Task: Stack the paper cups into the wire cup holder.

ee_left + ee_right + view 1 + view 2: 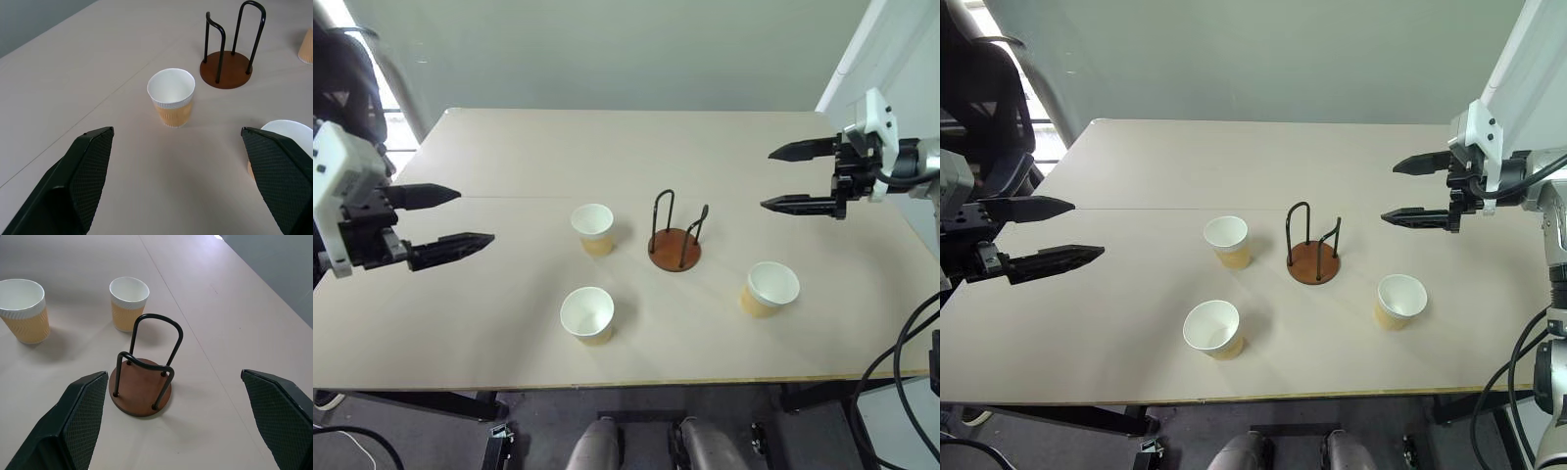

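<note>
Three small tapered tan-yellow paper cups with white rims point(593, 228) point(587, 313) point(771, 288) stand upright and apart on the pale beige worktop point(509, 157) around the empty wire cup holder point(675, 235) (a reddish-brown disc with black wire loops). One sits just left of it, one nearer-left, one nearer-right. The left gripper point(450, 220) and right gripper point(793, 177) hover at either side, seemingly well above the surface, jaws spread wide and holding nothing.
</note>
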